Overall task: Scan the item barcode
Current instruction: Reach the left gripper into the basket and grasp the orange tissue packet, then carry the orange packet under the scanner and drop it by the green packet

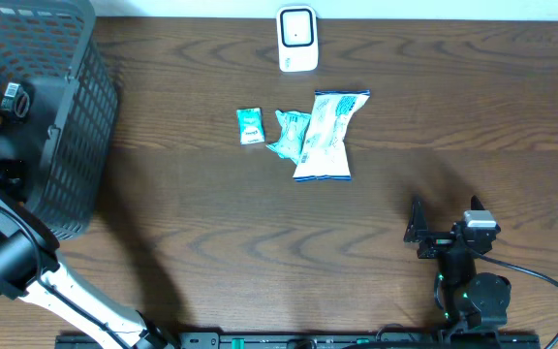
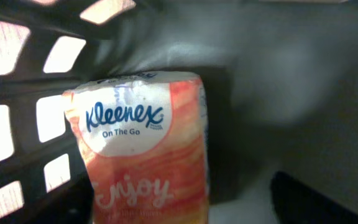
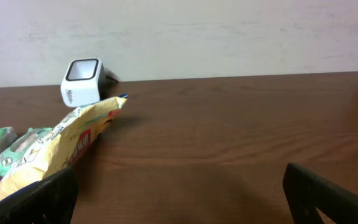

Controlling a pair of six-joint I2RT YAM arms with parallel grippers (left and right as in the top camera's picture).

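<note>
Inside the black mesh basket (image 1: 85, 116) at the left end of the bench (image 1: 211, 242), an orange Kleenex pack (image 2: 145, 155) lies beside the mesh wall. The left fingers (image 2: 316, 202) are spread wide, one on each side of the pack. At mid-bench, a small teal packet (image 1: 250, 126) lies apart from a crumpled teal packet (image 1: 287, 136) that touches a larger blue-and-white bag (image 1: 327, 136). The white scanner (image 1: 297, 39) stands behind them. At right, the right fingers (image 3: 328, 193) gape wide and empty, well apart from the items.
</note>
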